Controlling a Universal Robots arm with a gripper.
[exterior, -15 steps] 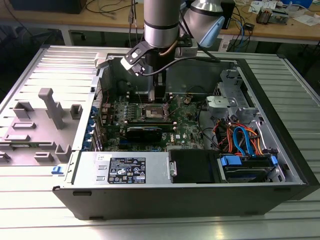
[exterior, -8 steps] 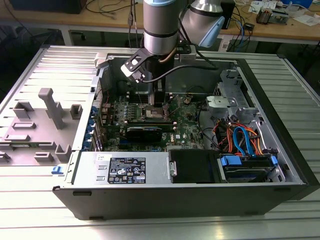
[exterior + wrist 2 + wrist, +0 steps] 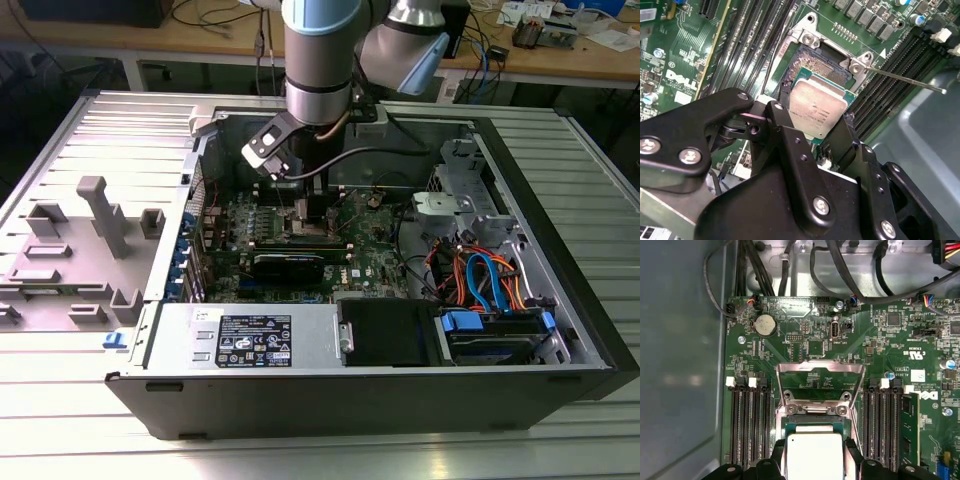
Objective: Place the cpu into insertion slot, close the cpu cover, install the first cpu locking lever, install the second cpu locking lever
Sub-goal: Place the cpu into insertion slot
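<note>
The arm reaches down into the open case, which lies on the bench. The pincer hangs over the motherboard.

In both wrist views the pincer pinches the cpu by two opposite edges, silvery top up. The cpu sits over the socket, covering part of it; bare contacts show past its far edge. Whether the chip touches the socket cannot be told.

In the first wrist view the cover stands flipped open beyond the socket, with the cpu between the black fingers. Memory slots flank the socket on both sides. A thin lever sticks out from the socket's corner, unlatched.
</note>
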